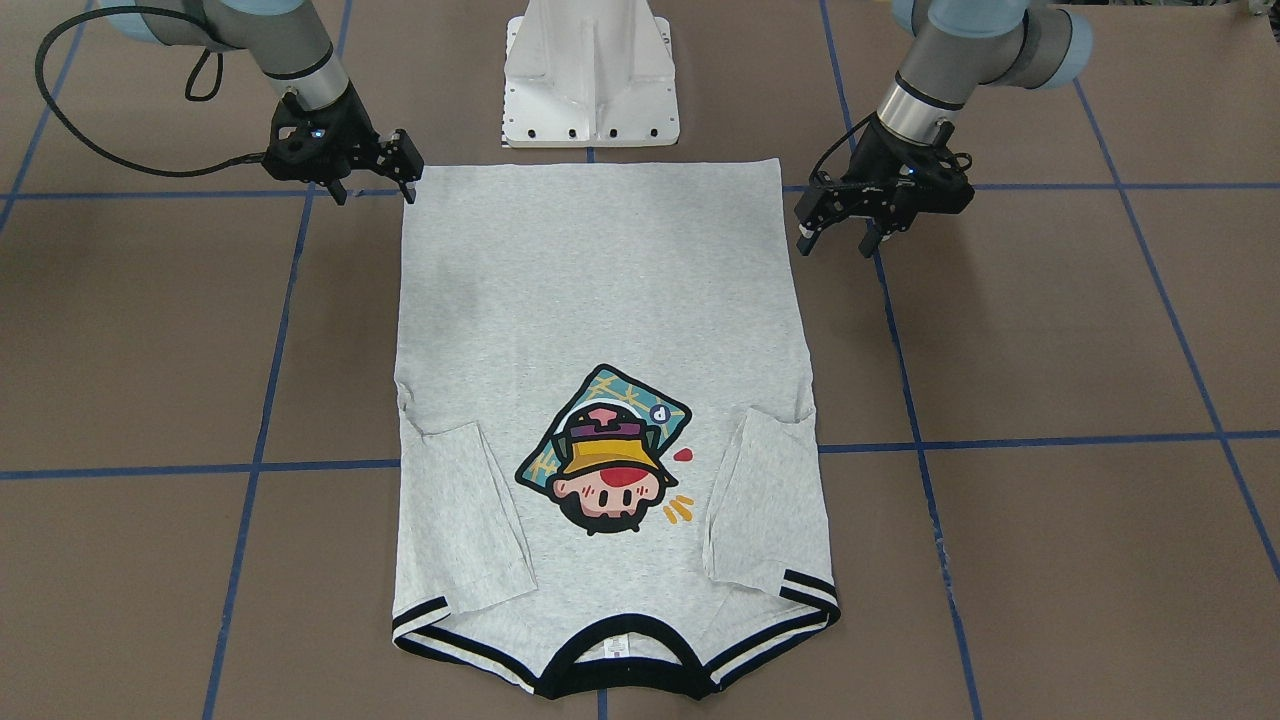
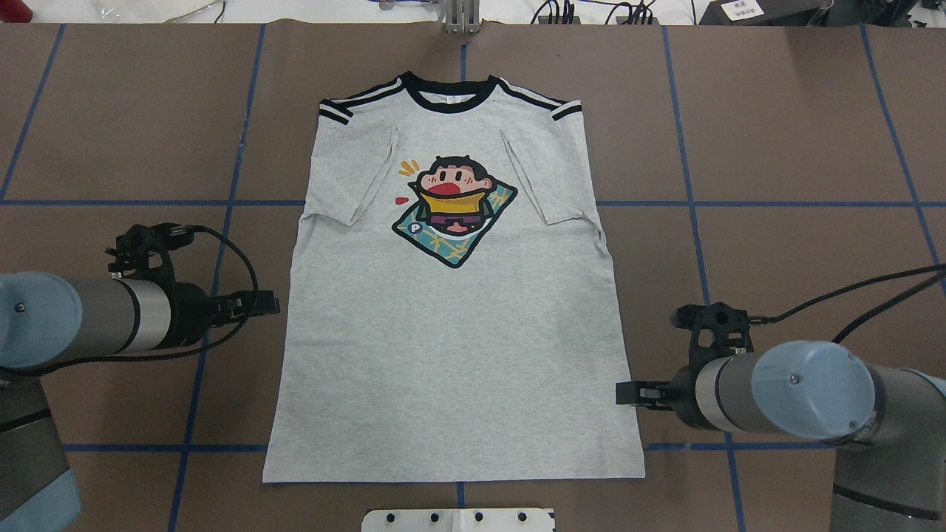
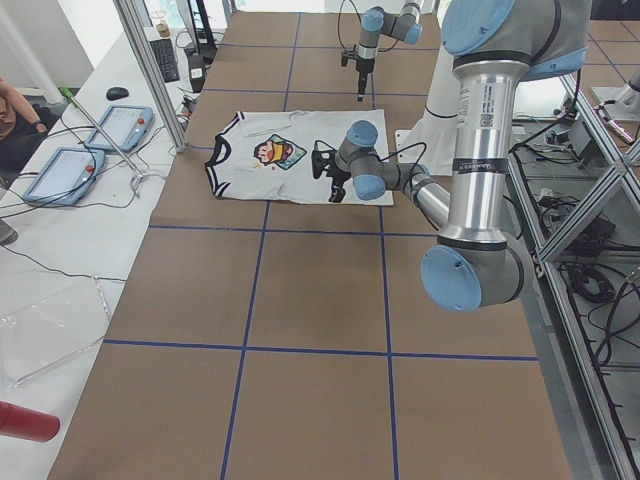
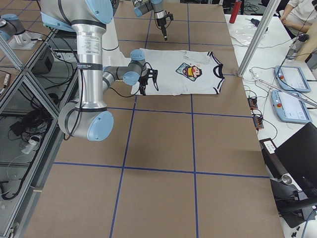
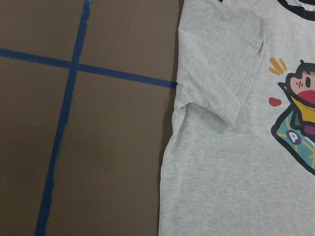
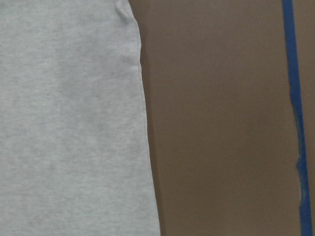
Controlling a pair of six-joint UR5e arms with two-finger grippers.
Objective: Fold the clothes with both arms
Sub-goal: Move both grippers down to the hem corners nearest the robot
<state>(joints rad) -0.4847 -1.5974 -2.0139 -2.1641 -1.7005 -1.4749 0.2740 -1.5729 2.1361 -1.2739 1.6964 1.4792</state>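
While the shirt (image 2: 451, 355) lies flat on the tabletop (image 2: 776, 148), print (image 2: 453, 210) up, sleeves (image 2: 355, 170) folded in, collar (image 2: 451, 94) far from me, the jaws of my left arm (image 2: 140, 314) and right arm (image 2: 739, 384) hang open and empty, just beside its side edges.

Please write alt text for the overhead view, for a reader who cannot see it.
A grey T-shirt lies flat on the brown table, print up, sleeves folded in. The left arm and right arm reach toward its side edges.
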